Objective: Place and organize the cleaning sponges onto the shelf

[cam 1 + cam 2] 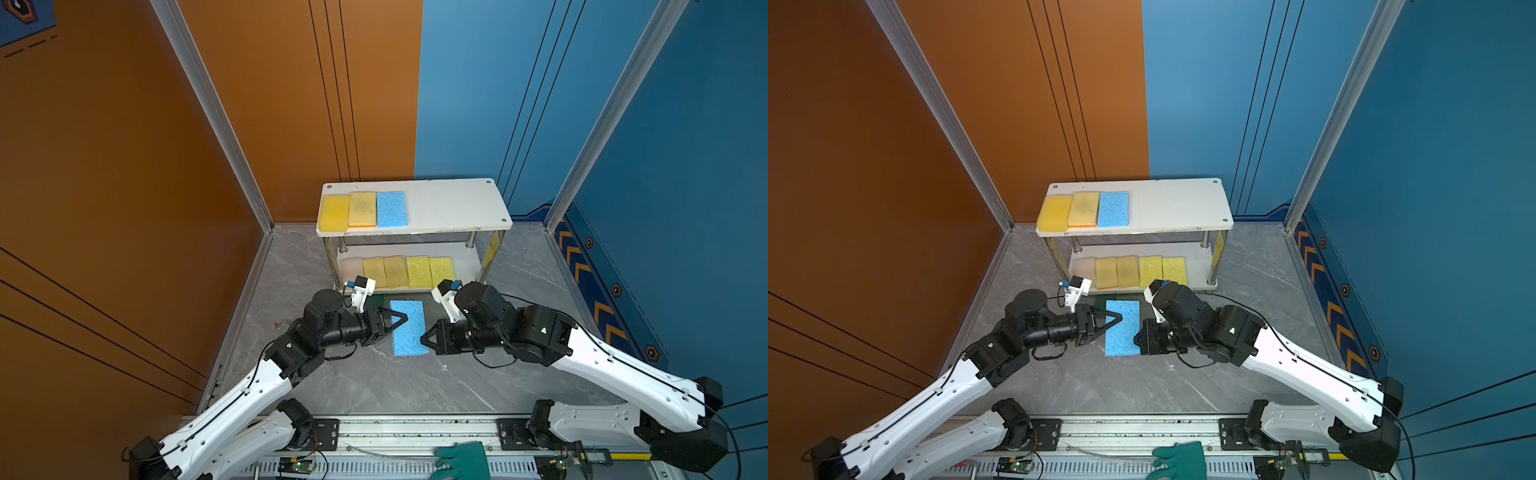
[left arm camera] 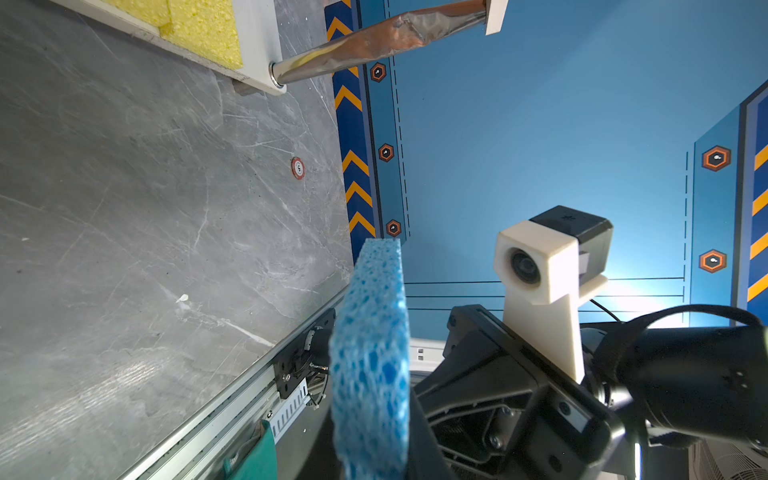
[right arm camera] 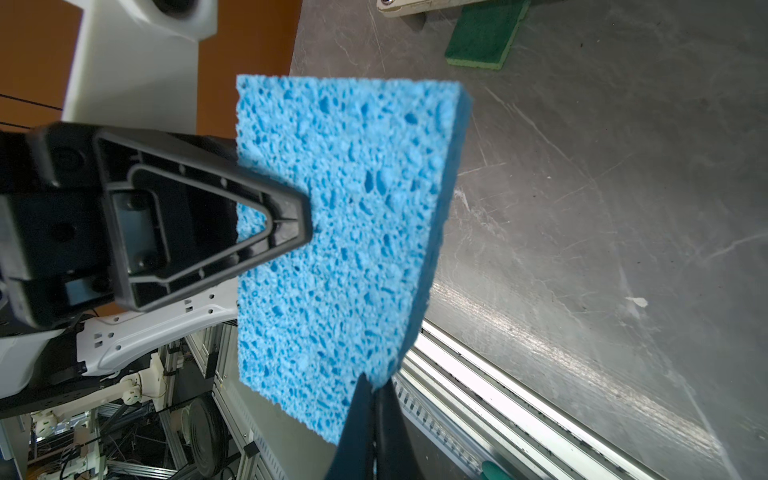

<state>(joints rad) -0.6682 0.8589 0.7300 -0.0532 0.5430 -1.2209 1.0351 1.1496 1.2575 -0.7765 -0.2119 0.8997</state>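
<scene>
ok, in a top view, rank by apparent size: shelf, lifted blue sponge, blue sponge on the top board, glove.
1. shelf
2. lifted blue sponge
3. blue sponge on the top board: looks smaller, but sits farther from the camera
glove: cut off by the picture edge, near the sponges in size; unranked.

A grey marble-patterned table [image 1: 374,386] forms the base of a boxed cell. Along the table's left side stands an orange-brown side wall [image 1: 104,166] crossed by thin black lines. The back wall [image 1: 374,83] beyond the table is the same orange on its left half and blue on its right. A deeper blue side wall [image 1: 706,166] closes the table's right side, with a navy strip of orange chevrons [image 1: 582,270] and hexagon marks along its foot. Aluminium posts [image 1: 216,120] rise from the table's two far corners, and an aluminium rail [image 1: 415,428] borders its near edge. A small round red sticker [image 2: 297,168] lies on the table. A bright glare [image 2: 648,299] whitens the blue wall in the left wrist view.
</scene>
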